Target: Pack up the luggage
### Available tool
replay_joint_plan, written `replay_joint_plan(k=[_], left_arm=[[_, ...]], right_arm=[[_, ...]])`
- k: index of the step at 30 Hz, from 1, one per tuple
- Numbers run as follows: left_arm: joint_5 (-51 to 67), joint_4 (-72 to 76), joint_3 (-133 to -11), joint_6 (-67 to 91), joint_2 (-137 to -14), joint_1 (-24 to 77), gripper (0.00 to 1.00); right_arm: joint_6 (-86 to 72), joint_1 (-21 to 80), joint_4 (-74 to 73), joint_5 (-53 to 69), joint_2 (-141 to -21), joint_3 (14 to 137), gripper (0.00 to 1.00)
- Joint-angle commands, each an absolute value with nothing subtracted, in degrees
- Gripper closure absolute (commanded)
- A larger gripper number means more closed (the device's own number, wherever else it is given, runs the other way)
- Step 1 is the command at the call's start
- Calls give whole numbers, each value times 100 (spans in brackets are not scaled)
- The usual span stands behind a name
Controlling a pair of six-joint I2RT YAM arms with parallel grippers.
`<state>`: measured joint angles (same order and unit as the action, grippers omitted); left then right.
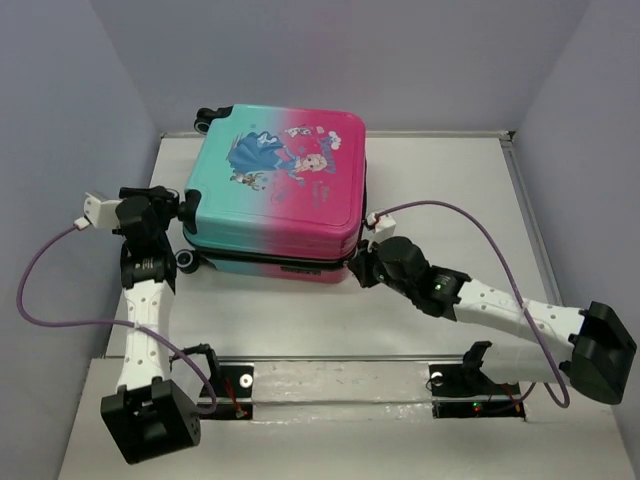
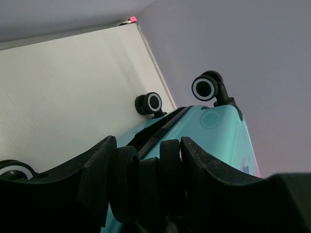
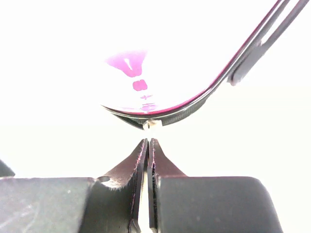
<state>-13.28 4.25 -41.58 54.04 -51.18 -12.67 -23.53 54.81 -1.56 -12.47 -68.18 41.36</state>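
Note:
The luggage (image 1: 275, 190) lies flat and closed at the back middle of the table, teal on the left and pink on the right, with the princess picture facing up. My left gripper (image 1: 178, 212) is at its teal wheel end. In the left wrist view the left gripper (image 2: 148, 143) is open around a black caster wheel (image 2: 146, 179) of the luggage (image 2: 214, 131). My right gripper (image 1: 358, 270) is at the near right pink corner. In the right wrist view the right gripper (image 3: 149, 141) is shut, its tips just below a metal zipper slider (image 3: 151, 124) on the luggage (image 3: 133, 65).
Two more wheels (image 2: 154, 103) (image 2: 206, 87) stick out at the far end, near the back wall. Another wheel (image 1: 186, 259) rests on the white table (image 1: 450, 180). Grey walls close in the left, right and back. The arms' mounting rail (image 1: 340, 370) runs along the near edge.

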Motion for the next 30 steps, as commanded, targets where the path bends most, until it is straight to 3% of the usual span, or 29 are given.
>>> replay_joint_plan(k=[1,2,4,10,16,18,21,26,30], left_arm=[[-555,396,-4545,4676,-5720,-1599,42],[-423,396,-4466,4684,-5817,-1687,25],[-247,483,-4159,4728,-5836,-1897,2],[-1043,36,-4034,4517,-4678,-2075,1],[-1300,-246,-5454,3958,-3912,-1312,2],[-1109,-272,-5677,3614,-3675,-916,16],[100,-535,-5337,3647,-3209,-222,91],[422,-1212,-3500,3876,-2251,263,94],[703,-1029,-2419,4262,-1759,649,94]], right_arm=[[-2276,5502,545,-466,-6398,4316,93],[-2302,5502,545,-466,-6425,4281,93],[-2355,5502,597,-387,-6451,4166,93],[-2505,5502,747,-185,-6399,3903,93],[-2505,5502,379,-509,-6030,3718,93],[-2505,5502,229,-554,-5950,3692,88],[-2523,5450,316,-746,-6125,3533,72],[-2426,5388,790,-852,-6451,3340,52],[-2400,5388,1185,-1116,-6732,3340,49]])
